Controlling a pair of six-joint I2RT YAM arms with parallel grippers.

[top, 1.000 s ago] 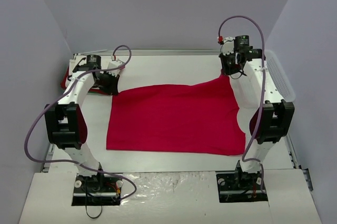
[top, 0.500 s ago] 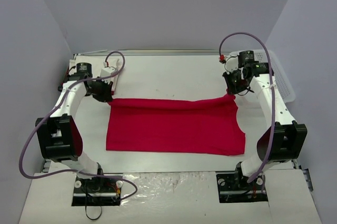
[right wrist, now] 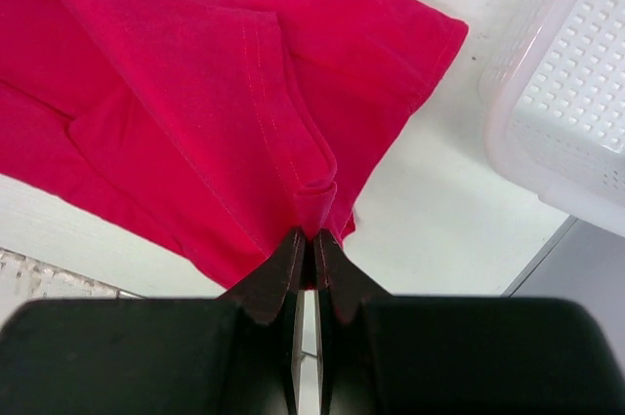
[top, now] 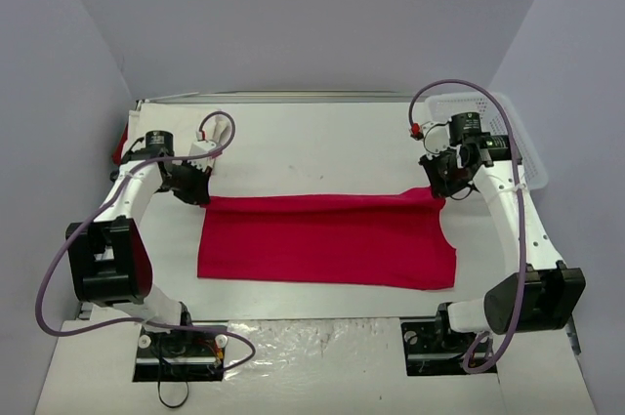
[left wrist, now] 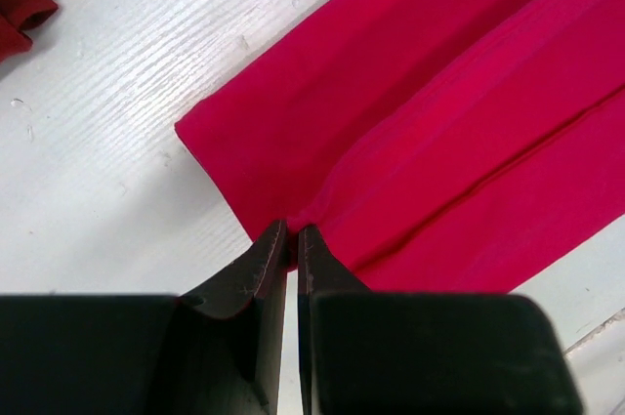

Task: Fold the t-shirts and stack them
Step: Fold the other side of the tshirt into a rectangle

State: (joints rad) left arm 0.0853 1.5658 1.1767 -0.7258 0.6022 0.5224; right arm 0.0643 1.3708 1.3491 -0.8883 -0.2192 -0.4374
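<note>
You are working inside a booth of pale grey walls [top: 312, 15] that close in the far side and both flanks. The white table [top: 312, 137] fills its floor; in the wrist views its surface shows fine ridges and a few small scuffs.

The red t-shirt [top: 327, 239] is the biggest thing on the table. It lies as a wide band across the middle, running from one arm to the other, with its near edge flat on the surface. In the left wrist view the red t-shirt [left wrist: 469, 93] shows one layer doubled over another, and the right wrist view shows a stitched hem turned over on the cloth [right wrist: 176, 93].

The white lattice basket [top: 508, 132] sits at the far right edge, behind your right forearm. In the right wrist view the basket [right wrist: 576, 93] is near the shirt's corner, with a strip of bare table between them.

Purple cables [top: 54, 269] loop out from both arms.

A crinkled shiny sheet [top: 312, 337] lies along the near edge between the two bases.

Your left gripper [top: 198, 196] is clenched on the shirt's far left corner, with a pinch of red between the closed jaws [left wrist: 291, 239]. Your right gripper [top: 439, 190] is clamped the same way on the far right corner [right wrist: 311, 239].

A small heap of red and white cloth [left wrist: 20, 5] lies in the far left corner [top: 120, 146], well apart from the spread shirt.
</note>
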